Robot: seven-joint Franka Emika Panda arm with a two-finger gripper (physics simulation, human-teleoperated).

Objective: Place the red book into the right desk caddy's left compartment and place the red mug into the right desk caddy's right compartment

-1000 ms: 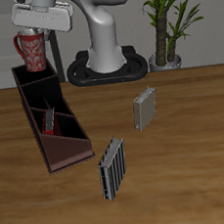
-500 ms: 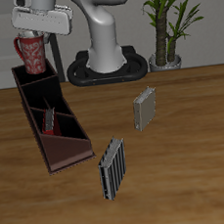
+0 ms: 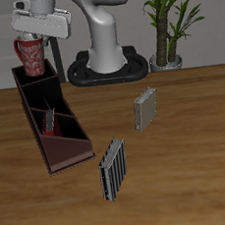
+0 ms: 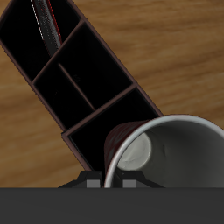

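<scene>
My gripper (image 3: pixel 32 37) is shut on the red mug (image 3: pixel 32 56) and holds it upright just above the back end of the right desk caddy (image 3: pixel 77 128). The wrist view shows the mug's white inside (image 4: pixel 175 162) over the caddy's square end section (image 4: pixel 109 118), the right compartment. The red book (image 3: pixel 48 120) stands inside the caddy, in a section nearer the table's front edge; its white page edges (image 4: pixel 45 24) show in the wrist view at the caddy's far end. The gripper's fingertips show on each side of the mug's rim.
Two books stand on the table: a grey-striped one (image 3: pixel 113 170) near the caddy's front end, a plain grey one farther back toward the middle. The robot's base (image 3: pixel 109 60) and a potted plant (image 3: pixel 169 24) sit at the back.
The gripper and the red mug have sunk slightly toward the caddy's back end. Nothing else has moved.
</scene>
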